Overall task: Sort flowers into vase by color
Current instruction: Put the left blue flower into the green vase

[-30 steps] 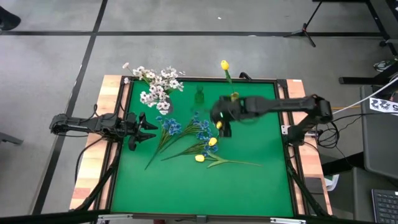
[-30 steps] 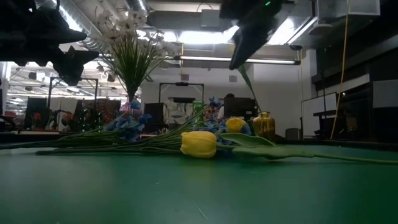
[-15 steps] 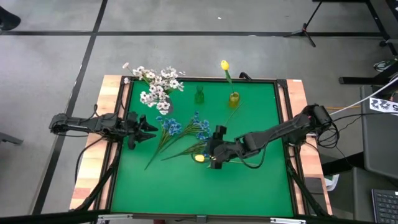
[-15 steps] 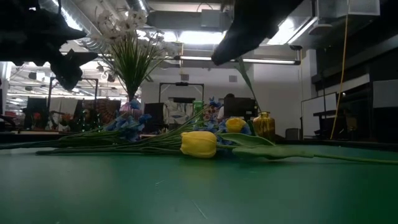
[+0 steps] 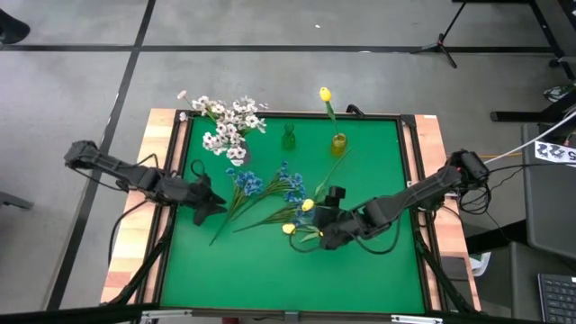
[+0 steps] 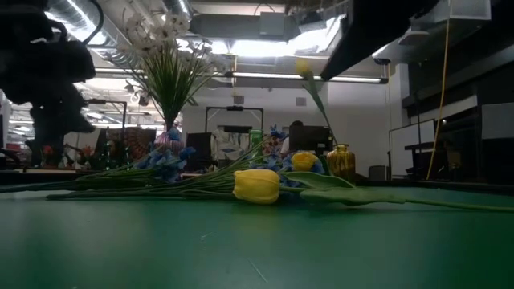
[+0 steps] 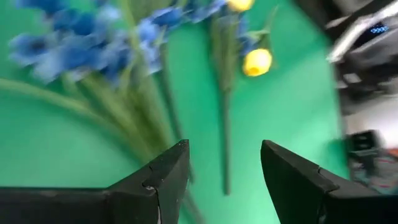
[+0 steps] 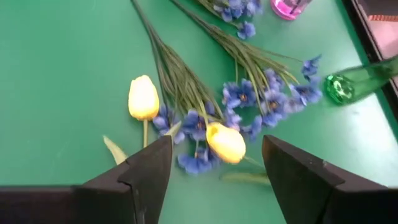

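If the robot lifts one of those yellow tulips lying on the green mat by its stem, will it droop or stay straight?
Probably it sags a little: the yellow tulip has a fat bud on a thin stem. It looks light, so the open right gripper nearby should lift it easily. Its stem lies among the blue flowers, so they may drag along.

Grey floor (image 5: pixel 81 81) crossed by dark lines; ceiling strip lights (image 6: pixel 265 48) glow overhead.

In the left wrist view the blue blooms (image 7: pixel 74 50) and their stems smear into blur. In the right wrist view a pink vase (image 8: pixel 287 7) is cut off by the picture's edge. In the low view both arms are dark silhouettes, cropped at the edges.
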